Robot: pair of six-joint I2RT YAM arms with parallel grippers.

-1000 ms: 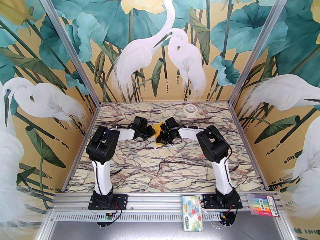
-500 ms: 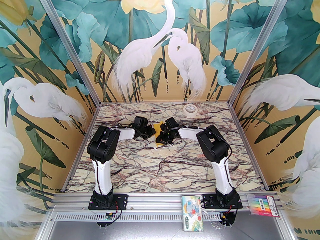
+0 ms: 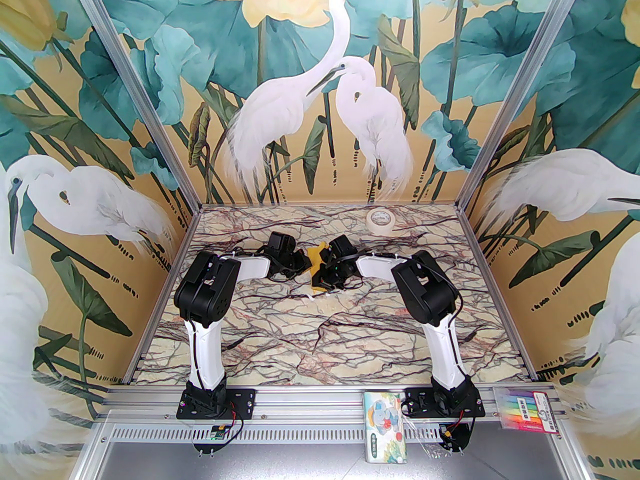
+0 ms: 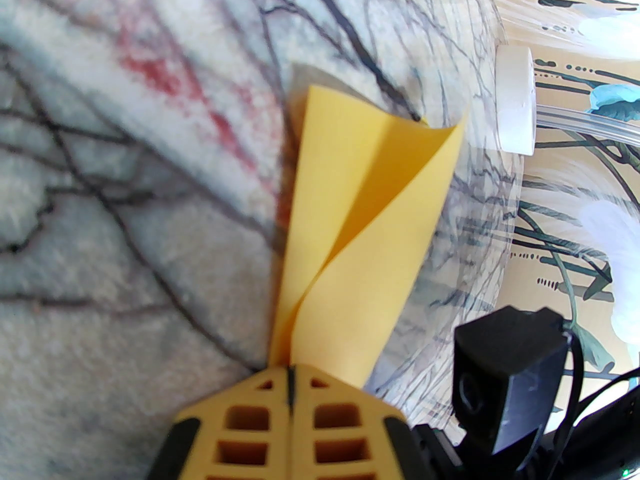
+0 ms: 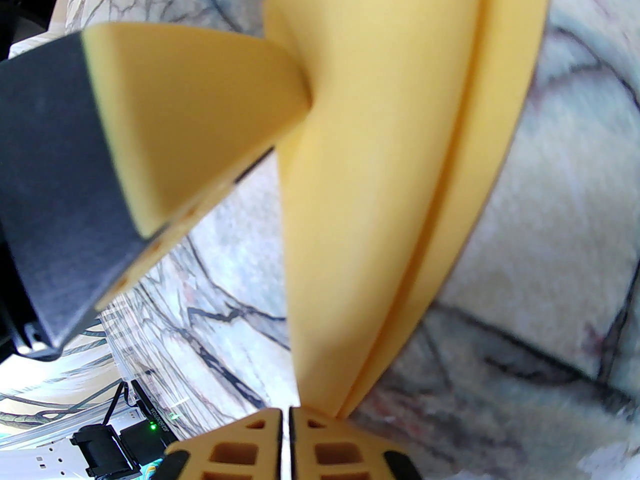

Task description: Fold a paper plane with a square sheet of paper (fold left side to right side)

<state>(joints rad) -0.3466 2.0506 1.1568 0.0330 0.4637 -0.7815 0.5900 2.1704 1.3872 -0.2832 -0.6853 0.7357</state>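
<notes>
Square sheet of paper [image 4: 350, 208]: at the centre of the surface [image 3: 300, 338], curled into a loose fold between both arms. Left gripper [image 4: 291, 368]: closed tight on one end. Right gripper [image 5: 285, 410]: pinched narrow on the other end. Tape roll [image 3: 380, 218]: far side, well apart.

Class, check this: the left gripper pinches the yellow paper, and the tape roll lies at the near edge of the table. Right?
The left gripper does pinch the yellow paper, but the tape roll lies at the far edge of the table; the top view shows it.
</notes>
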